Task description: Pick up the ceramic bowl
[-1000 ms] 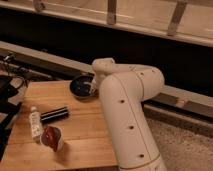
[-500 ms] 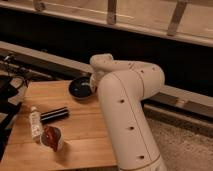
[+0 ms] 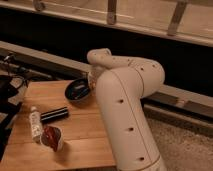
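The ceramic bowl (image 3: 78, 90) is round, shallow and dark blue-black. It sits on the wooden table (image 3: 80, 132) near its far edge. My gripper (image 3: 92, 85) is at the bowl's right rim, mostly hidden behind my large white arm (image 3: 125, 105), which reaches in from the right and bends down over the bowl. The bowl's right side is partly covered by the wrist.
A small white cup with red contents (image 3: 51, 138) stands at the table's front left. A white bottle (image 3: 35, 123) and a black cylinder (image 3: 54, 114) lie beside it. Dark cables and gear (image 3: 9, 87) sit off the left edge. A dark wall and railing run behind.
The arm's upper joint has shifted slightly up and left over the bowl. The bowl has tilted and shifted slightly left; the other objects have not moved.
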